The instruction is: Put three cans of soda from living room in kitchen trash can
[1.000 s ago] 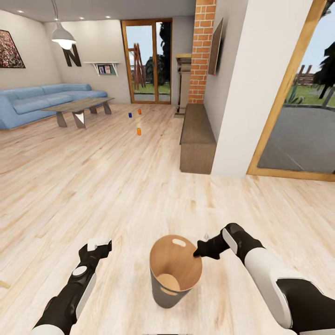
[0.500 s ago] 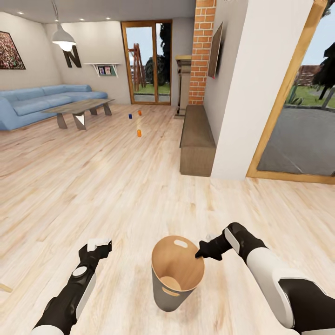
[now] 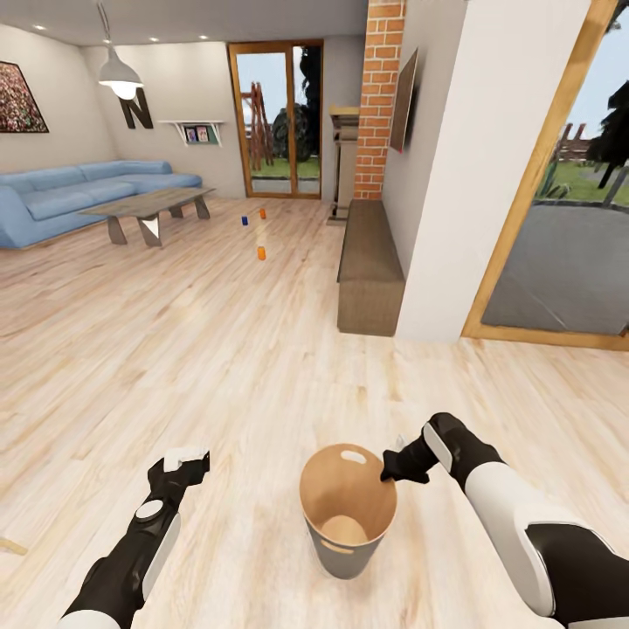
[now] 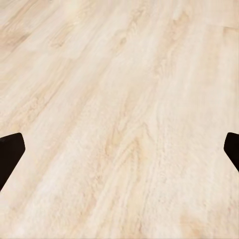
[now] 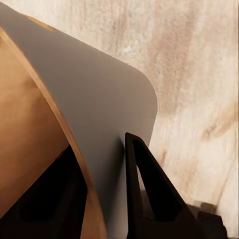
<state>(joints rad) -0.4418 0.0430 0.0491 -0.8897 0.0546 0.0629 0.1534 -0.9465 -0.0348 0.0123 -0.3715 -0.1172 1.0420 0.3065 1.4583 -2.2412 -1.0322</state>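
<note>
Gripping the tash can (image 3: 348, 511) by its rim, my right gripper (image 3: 390, 472) was clamped on its wall, above the plank floor (image 3: 262, 367). My left gripper (image 3: 185, 459) stood apart, empty. Three soda cans (image 3: 260, 252) sat far ahead near the low table (image 3: 144, 203).

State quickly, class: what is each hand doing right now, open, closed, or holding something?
Left hand: open, holding nothing, above the wood floor.
Right hand: closed on the rim of the trash can.
</note>
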